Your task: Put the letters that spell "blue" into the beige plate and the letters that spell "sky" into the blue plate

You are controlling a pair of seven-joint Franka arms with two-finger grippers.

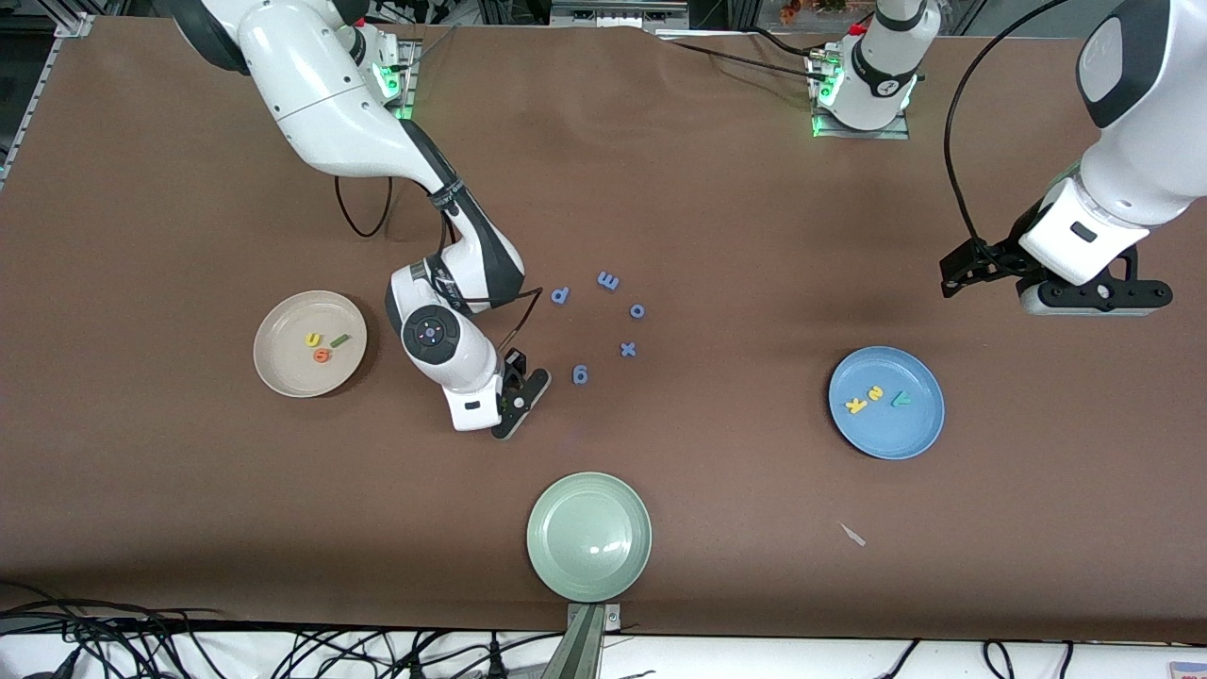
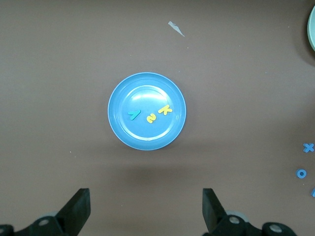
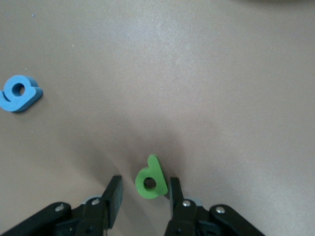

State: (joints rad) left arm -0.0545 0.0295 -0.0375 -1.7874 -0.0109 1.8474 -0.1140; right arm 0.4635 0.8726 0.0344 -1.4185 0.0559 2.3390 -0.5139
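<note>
Right gripper (image 3: pixel 143 192) low at frame centre, fingers partly closed around green b (image 3: pixel 150 178) (one finger touching, the other a gap away). Left gripper (image 2: pixel 146 211) spread wide, empty, high above blue plate (image 1: pixel 919 429) at right, holding k, s, y. Beige plate (image 1: pixel 283 368) at left with u, l, e

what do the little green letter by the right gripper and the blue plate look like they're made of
Green letter b: probably foam, matte, with thick, soft-cornered cut edges. Blue plate: likely plastic or glazed ceramic; smooth, with a faint sheen in its well.
</note>
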